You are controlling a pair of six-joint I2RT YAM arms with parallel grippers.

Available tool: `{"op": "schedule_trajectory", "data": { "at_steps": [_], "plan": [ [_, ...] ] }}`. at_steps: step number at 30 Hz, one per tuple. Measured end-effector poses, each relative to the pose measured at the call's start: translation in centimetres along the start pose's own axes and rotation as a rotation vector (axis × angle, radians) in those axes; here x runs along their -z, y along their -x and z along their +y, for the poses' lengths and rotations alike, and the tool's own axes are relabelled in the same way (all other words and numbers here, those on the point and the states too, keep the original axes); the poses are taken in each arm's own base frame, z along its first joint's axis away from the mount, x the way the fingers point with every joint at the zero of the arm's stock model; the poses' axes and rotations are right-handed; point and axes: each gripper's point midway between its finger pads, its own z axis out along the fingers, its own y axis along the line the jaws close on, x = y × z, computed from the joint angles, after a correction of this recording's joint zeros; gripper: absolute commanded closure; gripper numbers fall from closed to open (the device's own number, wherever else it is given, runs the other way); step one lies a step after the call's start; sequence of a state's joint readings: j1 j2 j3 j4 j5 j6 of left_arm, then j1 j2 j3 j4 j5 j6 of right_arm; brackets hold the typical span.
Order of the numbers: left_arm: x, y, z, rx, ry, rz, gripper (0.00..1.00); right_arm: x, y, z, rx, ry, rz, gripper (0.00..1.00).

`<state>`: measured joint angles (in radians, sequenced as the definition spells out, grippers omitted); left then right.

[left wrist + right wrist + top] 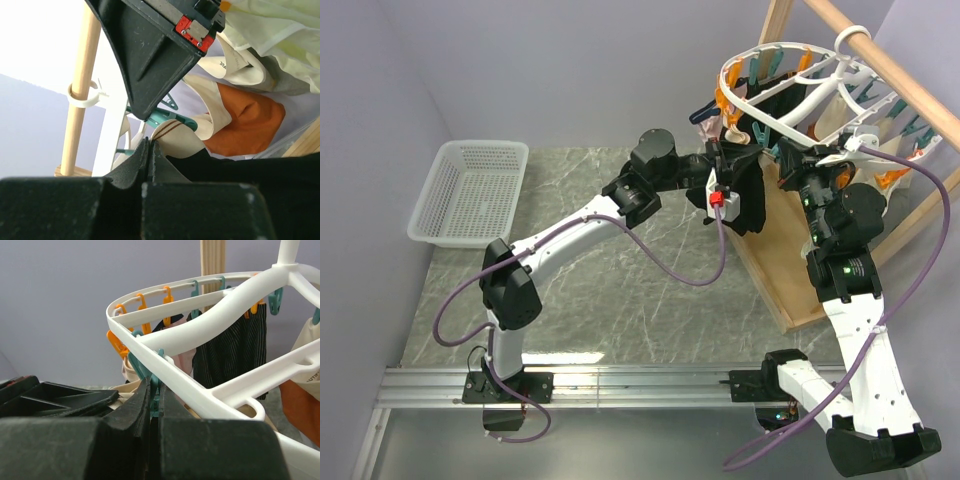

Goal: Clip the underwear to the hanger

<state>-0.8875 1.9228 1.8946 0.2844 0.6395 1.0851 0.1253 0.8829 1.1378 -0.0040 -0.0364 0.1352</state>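
Observation:
The round white hanger (775,62) hangs from a wooden rod, with orange and teal clips under its rim. My left gripper (738,152) is shut on the tan waistband (172,134) of the black underwear (752,200), held up right under the rim; the black fabric (240,167) hangs beside the jaws. My right gripper (782,155) is shut on a teal clip (159,385) below the rim (200,335), close beside the left gripper (50,397). The waistband edge lies just left of that clip; I cannot tell whether it is inside it.
Other garments hang from the hanger: a black striped one (235,350), a rust-brown one (245,125) and cream ones (280,30). The wooden rod (885,60) and wooden frame (780,260) stand at right. A white mesh basket (470,190) sits far left.

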Motion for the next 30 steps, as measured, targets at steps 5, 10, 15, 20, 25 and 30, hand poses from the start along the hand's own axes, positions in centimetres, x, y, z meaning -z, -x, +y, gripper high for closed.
{"op": "schedule_trajectory", "data": {
  "at_steps": [5,10,15,20,25,30],
  "plan": [
    [-0.7,-0.1,-0.4,0.003,-0.004,-0.007,1.00,0.0,0.0,0.0,0.003,0.002,0.000,1.00],
    [-1.0,-0.3,-0.9,0.006,-0.009,-0.007,1.00,0.0,-0.2,-0.1,0.004,-0.004,0.007,1.00],
    [-1.0,-0.3,-0.6,0.003,0.004,-0.006,1.00,-0.1,-0.3,-0.1,0.003,-0.005,0.009,0.97],
    [-1.1,-0.3,-0.5,0.003,0.011,-0.009,1.00,-0.2,-0.4,-0.2,-0.001,-0.008,0.012,0.87],
    [-1.4,-0.7,-0.9,0.004,0.010,-0.009,1.00,-0.3,-0.7,-0.4,-0.005,-0.017,0.021,0.81],
    [-1.6,-1.0,-1.2,0.005,0.010,-0.009,1.00,-0.4,-1.1,-0.5,-0.012,-0.025,0.034,0.76]
  ]
}}
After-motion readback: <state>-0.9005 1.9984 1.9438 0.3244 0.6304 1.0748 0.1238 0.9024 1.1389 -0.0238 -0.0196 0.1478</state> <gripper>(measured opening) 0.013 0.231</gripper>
